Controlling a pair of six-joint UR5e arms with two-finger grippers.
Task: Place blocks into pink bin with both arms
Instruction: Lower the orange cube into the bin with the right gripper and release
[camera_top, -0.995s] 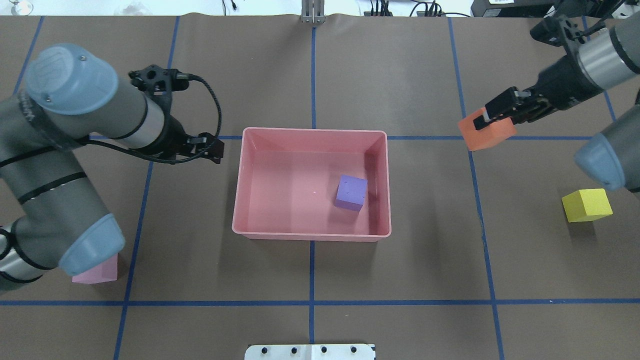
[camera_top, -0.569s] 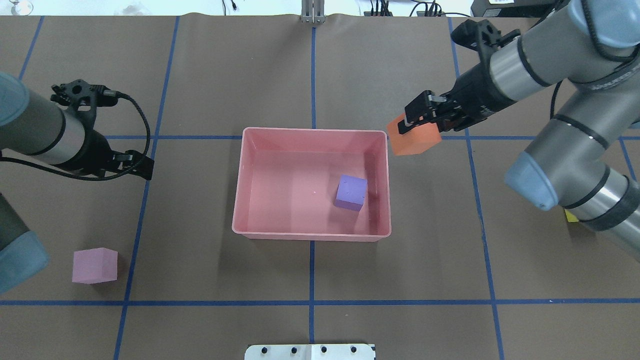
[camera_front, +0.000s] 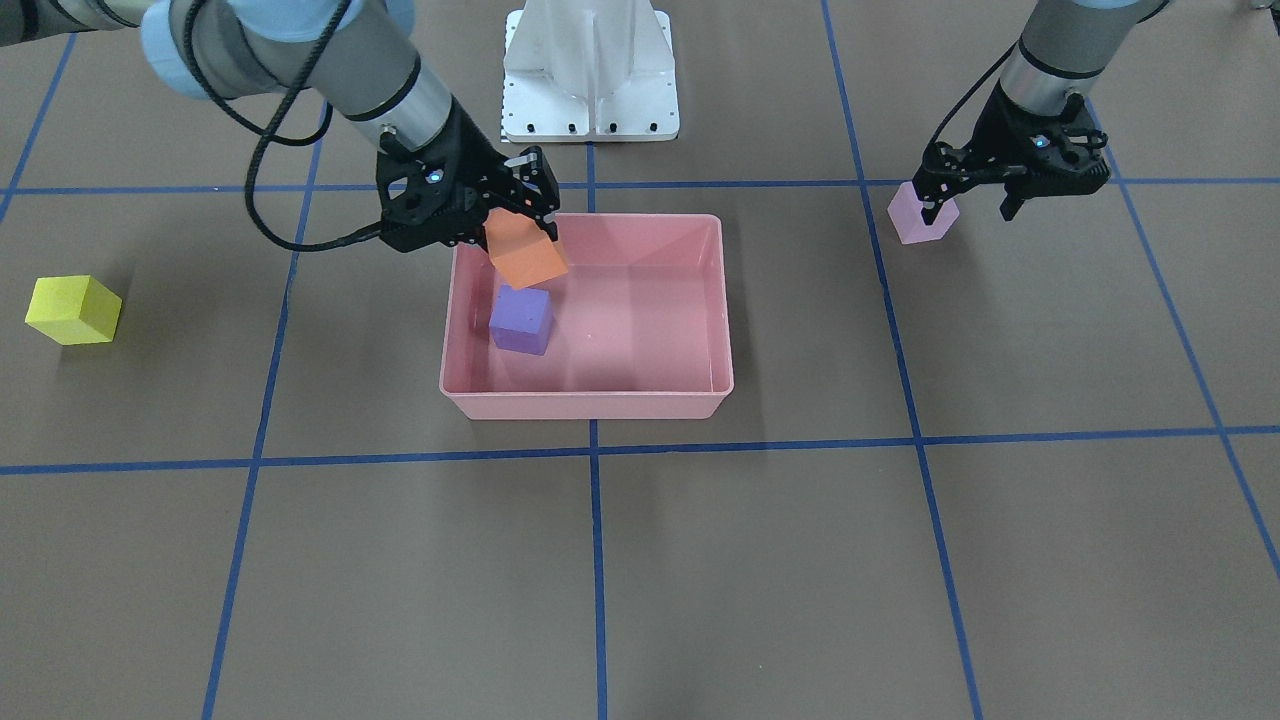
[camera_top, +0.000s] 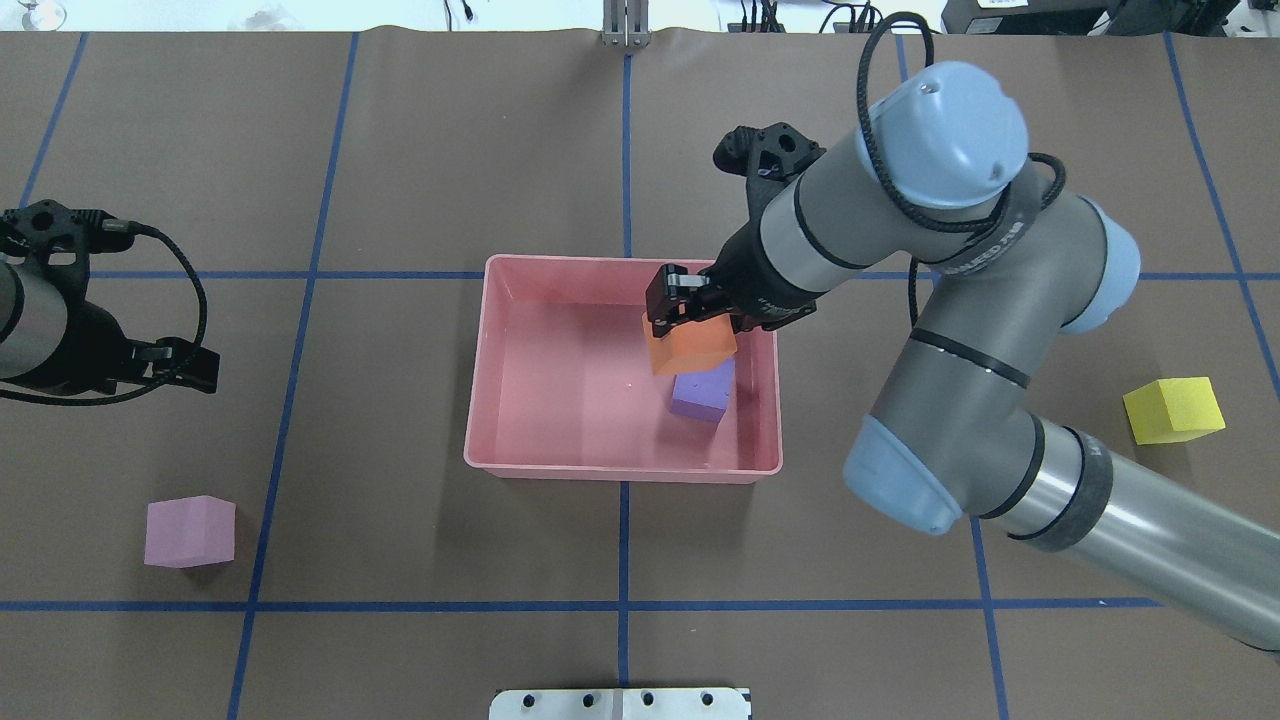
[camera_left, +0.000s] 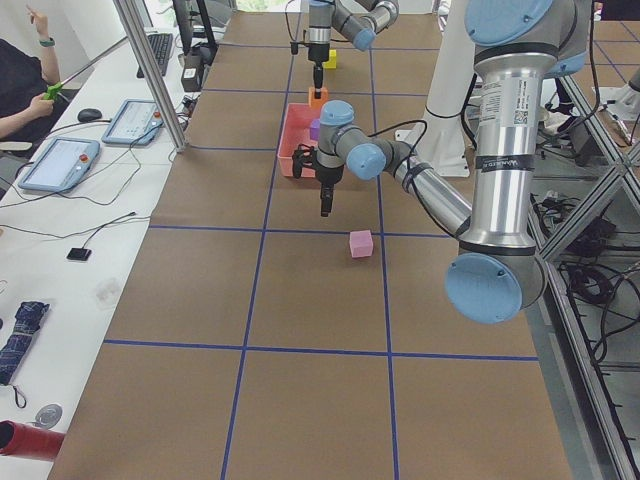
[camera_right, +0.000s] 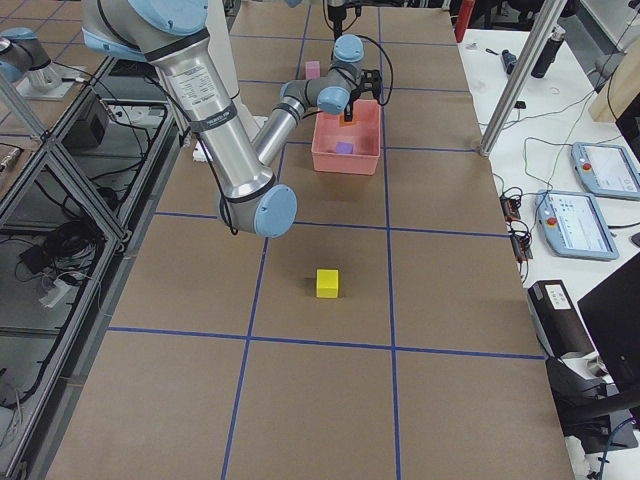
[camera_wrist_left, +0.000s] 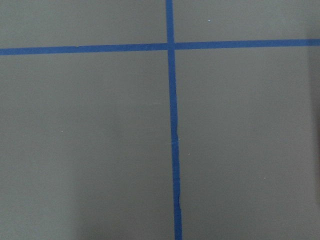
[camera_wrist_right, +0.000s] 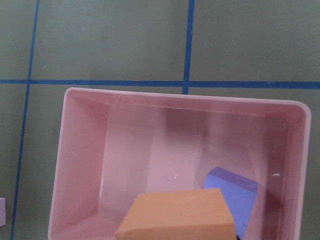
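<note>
4 blocks: purple block (camera_top: 700, 397) inside the 1 pink bin (camera_top: 620, 470); orange block (camera_top: 695, 350) above it, clamped in the right claw (camera_top: 697, 322); yellow block (camera_top: 1175, 410) and light pink block (camera_top: 190, 532) on the counter (camera_top: 400, 150). Left claw (camera_front: 967, 212) gapes.

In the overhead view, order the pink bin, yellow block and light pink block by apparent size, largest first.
1. pink bin, by far.
2. yellow block and light pink block: they look alike, so no ranking between them.
</note>
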